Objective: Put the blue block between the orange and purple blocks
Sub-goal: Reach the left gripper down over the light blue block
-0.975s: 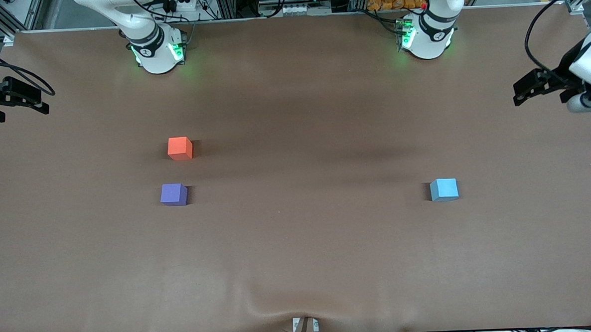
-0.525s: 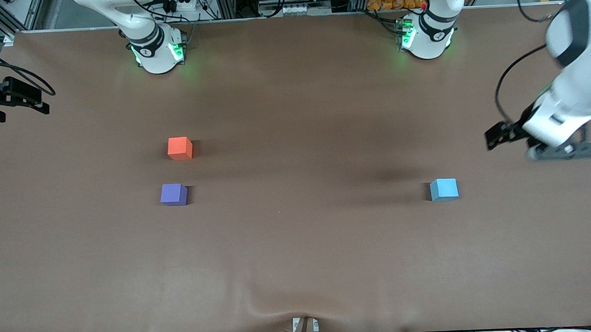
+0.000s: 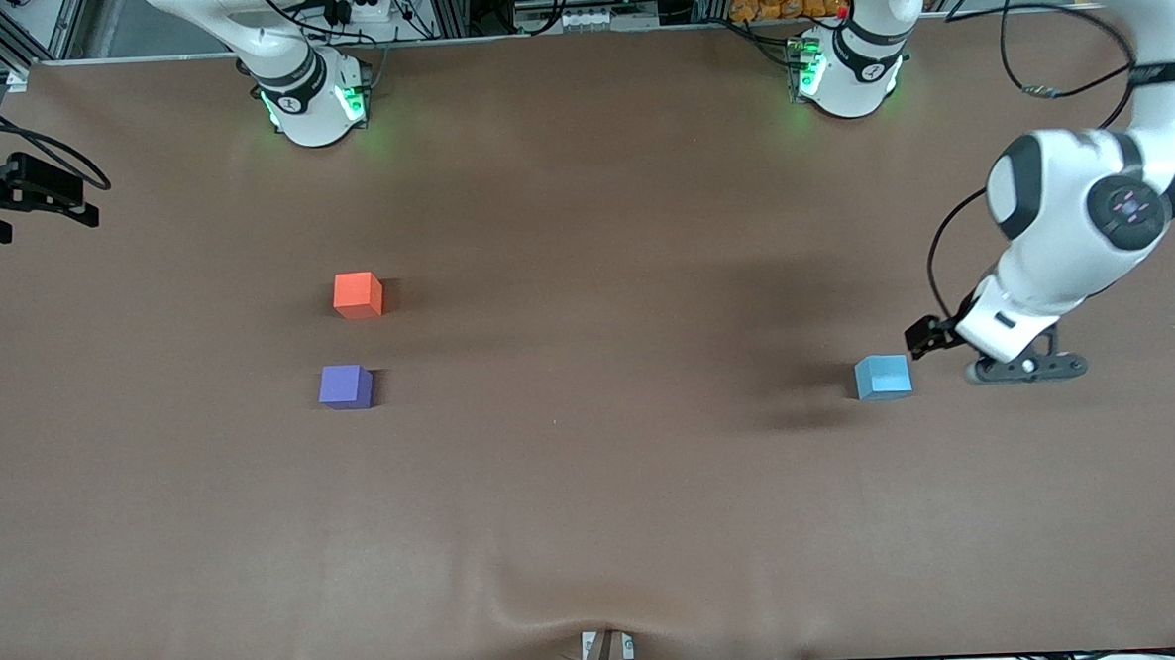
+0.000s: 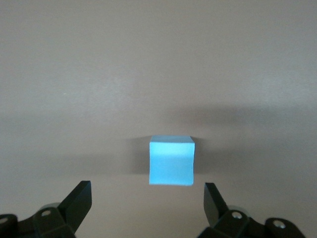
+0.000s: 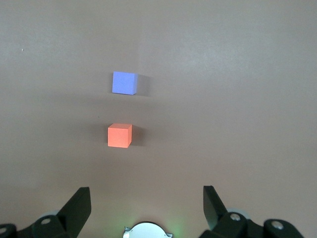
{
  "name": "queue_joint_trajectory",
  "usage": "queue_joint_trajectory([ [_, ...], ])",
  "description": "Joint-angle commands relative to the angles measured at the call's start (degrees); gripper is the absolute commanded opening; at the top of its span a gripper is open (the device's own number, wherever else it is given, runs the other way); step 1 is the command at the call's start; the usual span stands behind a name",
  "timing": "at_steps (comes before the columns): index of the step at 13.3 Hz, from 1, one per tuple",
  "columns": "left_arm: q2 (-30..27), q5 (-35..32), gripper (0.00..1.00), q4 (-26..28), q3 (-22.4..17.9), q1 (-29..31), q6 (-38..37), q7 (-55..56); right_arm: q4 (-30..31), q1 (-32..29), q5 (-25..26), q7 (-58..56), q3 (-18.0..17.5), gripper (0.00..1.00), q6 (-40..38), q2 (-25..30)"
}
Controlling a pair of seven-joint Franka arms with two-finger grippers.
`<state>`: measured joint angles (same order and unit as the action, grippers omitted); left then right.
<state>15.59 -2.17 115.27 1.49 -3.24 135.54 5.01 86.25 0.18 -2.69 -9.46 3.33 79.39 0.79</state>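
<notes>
The sky-blue block (image 3: 883, 377) sits on the brown table toward the left arm's end. My left gripper (image 3: 930, 339) hangs well above the table just beside it, toward the left arm's end of the table. In the left wrist view the blue block (image 4: 171, 160) lies just ahead of the left gripper (image 4: 146, 199), which is open and empty. The orange block (image 3: 358, 294) and purple block (image 3: 345, 387) sit toward the right arm's end, the purple one nearer the camera, with a gap between them. My right gripper (image 3: 41, 200) waits open at the table's edge; its wrist view shows the purple block (image 5: 124, 83), the orange block (image 5: 119, 136) and its own open gripper (image 5: 146, 203).
The brown mat (image 3: 594, 488) covers the whole table and has a small wrinkle at its near edge (image 3: 551, 624). The two arm bases (image 3: 312, 99) (image 3: 849, 71) stand along the edge farthest from the camera.
The left arm has swung in from the table's end and come partway down beside the blue block. The right arm and all three blocks have not moved.
</notes>
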Motion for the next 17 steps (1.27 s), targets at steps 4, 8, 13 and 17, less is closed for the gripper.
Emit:
queue_joint_trajectory([
  [4,5.4,-0.4,1.0,1.5,0.1,-0.6,7.0,1.1,-0.9,0.7,-0.6,-0.3,0.5,1.0,-0.7,-0.3],
  [8,9.3,-0.4,1.0,1.5,1.3,-0.5,11.2,1.1,-0.9,0.5,-0.6,-0.3,0.5,1.0,-0.7,-0.3],
  [13,11.7,-0.4,1.0,1.4,2.1,-0.5,12.3,0.9,-0.8,0.5,-0.6,-0.3,0.5,1.0,-0.9,-0.3],
  [17,12.5,-0.5,1.0,1.4,2.0,0.0,13.1,-0.1,-0.8,0.7,-0.6,-0.3,0.5,1.0,-1.0,-0.3],
])
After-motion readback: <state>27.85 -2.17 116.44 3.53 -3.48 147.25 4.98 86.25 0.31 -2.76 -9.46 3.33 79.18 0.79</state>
